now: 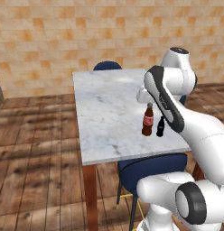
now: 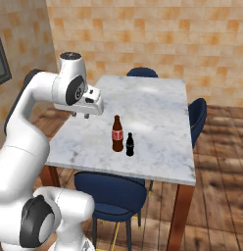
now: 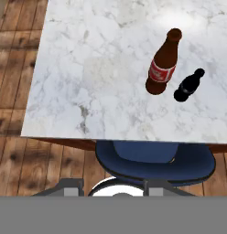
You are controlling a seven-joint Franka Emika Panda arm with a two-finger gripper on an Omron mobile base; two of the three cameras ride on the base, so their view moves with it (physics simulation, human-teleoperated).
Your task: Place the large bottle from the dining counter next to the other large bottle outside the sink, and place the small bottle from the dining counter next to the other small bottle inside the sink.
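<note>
The large bottle (image 1: 147,121) (image 2: 117,135) (image 3: 162,68), brown with a red label, stands upright near the front edge of the dining counter (image 1: 109,113) (image 2: 157,112) (image 3: 88,68). The small bottle (image 1: 160,127) (image 2: 130,145) (image 3: 187,86), all black, stands right beside it. My gripper (image 2: 80,116) (image 3: 113,186) hovers above the counter's near left part, apart from both bottles, its fingers spread with nothing between them. The sink and the other bottles are out of view.
A blue chair (image 1: 150,169) (image 2: 109,191) (image 3: 154,162) is tucked under the counter's near edge, below the bottles. Another blue chair (image 1: 107,66) (image 2: 143,72) stands at the far end and one (image 2: 197,115) at the right side. Wooden floor surrounds the counter.
</note>
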